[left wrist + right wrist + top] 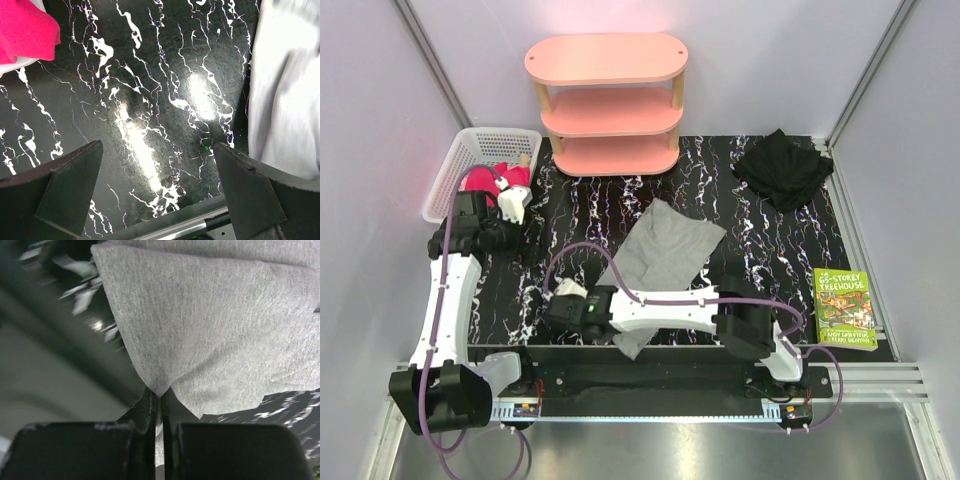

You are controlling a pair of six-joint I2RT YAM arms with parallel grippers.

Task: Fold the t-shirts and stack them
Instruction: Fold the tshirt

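Note:
A mid-grey t-shirt (665, 250) lies mostly flat in the middle of the black marbled mat (580, 205). My right gripper (563, 312) reaches across to the left and is shut on an edge of this shirt; in the right wrist view the grey cloth (215, 315) fans out from the pinched fingertips (160, 392). My left gripper (520, 232) is open and empty above bare mat (150, 100), with the grey shirt (285, 100) to its right and magenta cloth (25, 30) at its upper left. A black t-shirt (785, 165) lies bunched at the back right.
A white basket (455, 160) at the back left holds the magenta cloth (485, 182). A pink three-tier shelf (610, 100) stands at the back centre. A green-covered book (845, 308) lies at the mat's right edge. Grey walls enclose three sides.

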